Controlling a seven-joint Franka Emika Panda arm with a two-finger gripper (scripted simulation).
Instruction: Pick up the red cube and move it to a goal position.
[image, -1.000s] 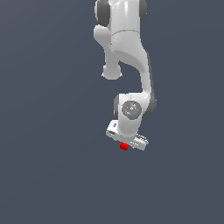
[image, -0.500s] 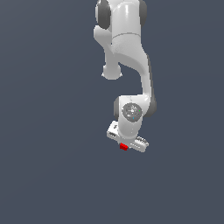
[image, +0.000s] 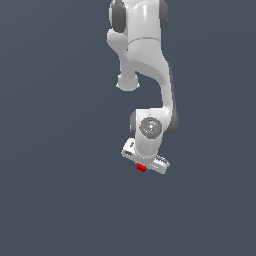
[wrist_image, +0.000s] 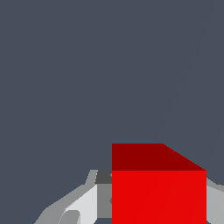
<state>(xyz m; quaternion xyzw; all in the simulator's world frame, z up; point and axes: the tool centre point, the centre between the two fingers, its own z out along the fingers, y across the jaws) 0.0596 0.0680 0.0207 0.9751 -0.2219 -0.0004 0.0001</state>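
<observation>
Wrist view shows the red cube (wrist_image: 158, 188) at the lower right, fingers (wrist_image: 83, 203) pressed on both sides: gripped. Exterior view shows only a red speck (image: 141, 168) under the gripper (image: 143, 166), the white arm (image: 145, 60) above.

Matt red cube (wrist_image: 158, 197), glossy white arm (image: 145, 45)
</observation>
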